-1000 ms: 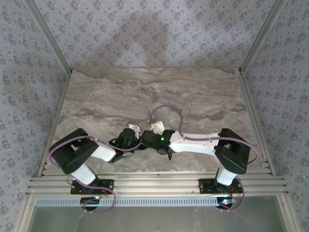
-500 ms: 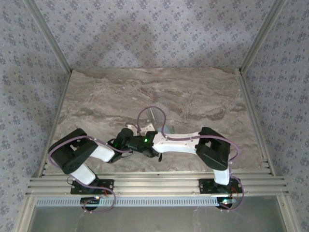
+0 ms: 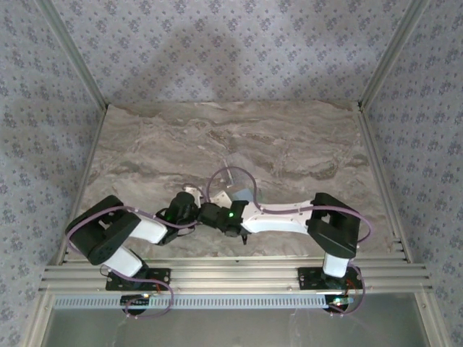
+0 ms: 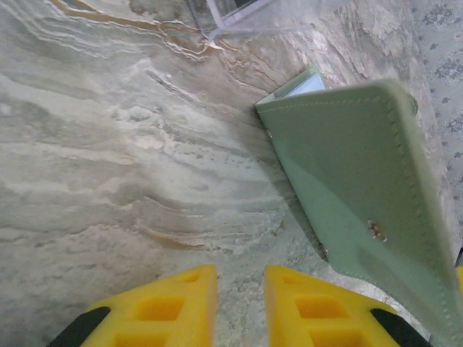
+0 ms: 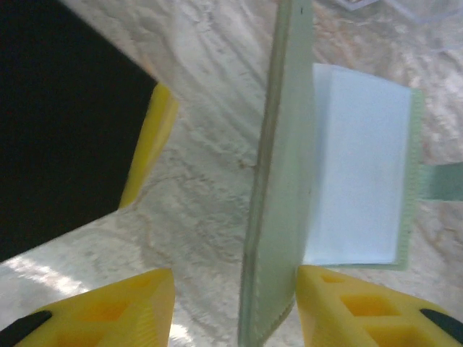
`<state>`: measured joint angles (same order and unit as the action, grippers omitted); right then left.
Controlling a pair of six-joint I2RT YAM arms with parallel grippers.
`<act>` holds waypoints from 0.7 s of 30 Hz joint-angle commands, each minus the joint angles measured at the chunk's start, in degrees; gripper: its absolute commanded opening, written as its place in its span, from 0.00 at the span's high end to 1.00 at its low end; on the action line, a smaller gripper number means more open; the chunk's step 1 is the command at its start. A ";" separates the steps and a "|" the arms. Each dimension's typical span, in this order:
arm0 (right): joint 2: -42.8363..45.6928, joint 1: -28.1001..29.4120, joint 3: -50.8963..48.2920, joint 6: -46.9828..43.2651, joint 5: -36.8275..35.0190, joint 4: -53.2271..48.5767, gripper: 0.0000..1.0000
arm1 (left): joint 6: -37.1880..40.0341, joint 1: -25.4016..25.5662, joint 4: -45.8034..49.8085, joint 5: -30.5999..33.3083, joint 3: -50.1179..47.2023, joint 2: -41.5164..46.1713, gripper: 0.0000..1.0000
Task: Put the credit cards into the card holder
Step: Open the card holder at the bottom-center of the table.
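right gripper [image 5: 233, 280]: jaws parted, astride the upright flap of the card holder [image 5: 281, 144] at its 12 o'clock | left gripper [image 4: 240, 278]: narrow gap, empty, holder at 2 o'clock | step: probably propping the holder open | next: needs the flap held up for loading

Table [image 3: 304, 137]: far half and both side strips bare, free for passage. Near centre crowded: the arms converge there. Card holder [image 4: 354, 166] has one panel raised on edge, walling off the space just right of the left gripper [image 4: 239, 303]. That panel stands between the parted fingers of the right gripper [image 5: 235, 311]. Clear plastic piece [image 4: 246, 14] lies just beyond, farther out.
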<state>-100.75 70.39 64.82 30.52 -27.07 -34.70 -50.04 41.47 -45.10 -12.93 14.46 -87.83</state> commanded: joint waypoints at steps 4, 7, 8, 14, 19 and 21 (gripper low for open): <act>1.65 -2.57 -4.58 -2.96 10.21 11.01 0.45 | -0.04 -2.66 16.03 3.87 -5.03 2.16 0.75; 1.54 -4.43 -6.55 -3.44 13.80 14.94 0.41 | -0.57 -4.33 18.48 3.79 -6.34 6.91 0.74; 1.68 -5.03 -7.24 -3.52 14.68 16.07 0.39 | -0.66 -4.99 20.15 3.87 -6.78 9.20 0.74; 2.65 -8.43 -10.96 -3.12 18.84 21.36 0.36 | 1.49 -5.42 38.92 6.35 -4.55 28.60 0.69; 3.06 -10.70 -13.60 -1.54 22.23 25.32 0.41 | 3.19 -5.02 47.86 6.43 -0.84 37.78 0.68; 3.34 -11.19 -14.40 -1.39 23.03 26.27 0.43 | 3.59 -4.91 47.65 5.72 0.16 37.23 0.70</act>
<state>-97.58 59.94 52.03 28.18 -7.18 -11.86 -48.49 36.38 -3.90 -7.68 11.57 -50.74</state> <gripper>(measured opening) 0.573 0.301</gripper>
